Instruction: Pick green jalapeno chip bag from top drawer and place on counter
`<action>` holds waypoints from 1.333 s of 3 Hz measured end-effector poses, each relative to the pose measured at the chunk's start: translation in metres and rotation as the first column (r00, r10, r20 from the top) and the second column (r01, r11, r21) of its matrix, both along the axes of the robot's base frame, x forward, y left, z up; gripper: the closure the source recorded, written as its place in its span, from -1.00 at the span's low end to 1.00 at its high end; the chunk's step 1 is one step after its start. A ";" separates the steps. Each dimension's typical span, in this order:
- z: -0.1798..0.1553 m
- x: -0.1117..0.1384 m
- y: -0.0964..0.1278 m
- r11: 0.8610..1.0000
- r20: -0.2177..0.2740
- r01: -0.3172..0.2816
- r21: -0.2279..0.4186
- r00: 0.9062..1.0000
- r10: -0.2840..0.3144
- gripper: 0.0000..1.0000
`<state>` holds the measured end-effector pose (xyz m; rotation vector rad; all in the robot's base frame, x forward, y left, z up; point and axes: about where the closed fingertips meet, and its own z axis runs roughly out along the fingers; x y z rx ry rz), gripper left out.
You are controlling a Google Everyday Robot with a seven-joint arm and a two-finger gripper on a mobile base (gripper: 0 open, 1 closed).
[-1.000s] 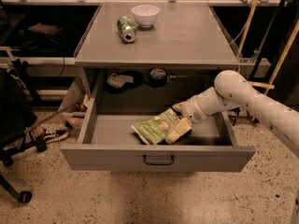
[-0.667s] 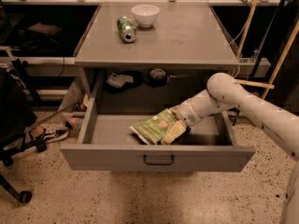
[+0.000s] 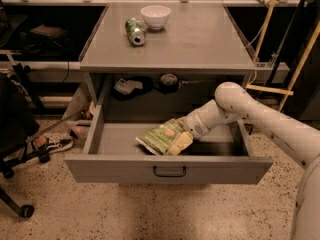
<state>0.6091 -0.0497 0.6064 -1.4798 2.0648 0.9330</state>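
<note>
Moved toward nine o'clock, the gripper (image 3: 183, 138) is set against the chip bag (image 3: 159, 137) in the drawer (image 3: 115, 170); whether it is gripped cannot be told.

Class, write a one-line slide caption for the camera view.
Gripper at the green jalapeno chip bag inside the open top drawer.

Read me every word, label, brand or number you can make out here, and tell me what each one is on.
No text can be read.
Green jalapeno chip bag: printing on its front, too blurred to read.
Crushed green soda can on the counter: markings too blurred to read.
White bowl: no text visible.
Top drawer front: no label visible.
End effector, at the bag inside the drawer: no text visible.
</note>
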 end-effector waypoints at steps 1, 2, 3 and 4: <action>0.000 0.000 0.000 1.000 0.000 0.000 0.000 1.000 0.000 -0.63; 0.000 0.000 0.000 1.000 0.000 0.000 0.000 1.000 0.000 -0.16; 0.006 0.000 0.000 1.000 0.000 0.000 0.000 1.000 0.000 0.30; 0.027 0.011 -0.016 0.997 0.055 0.075 0.027 0.996 -0.076 0.77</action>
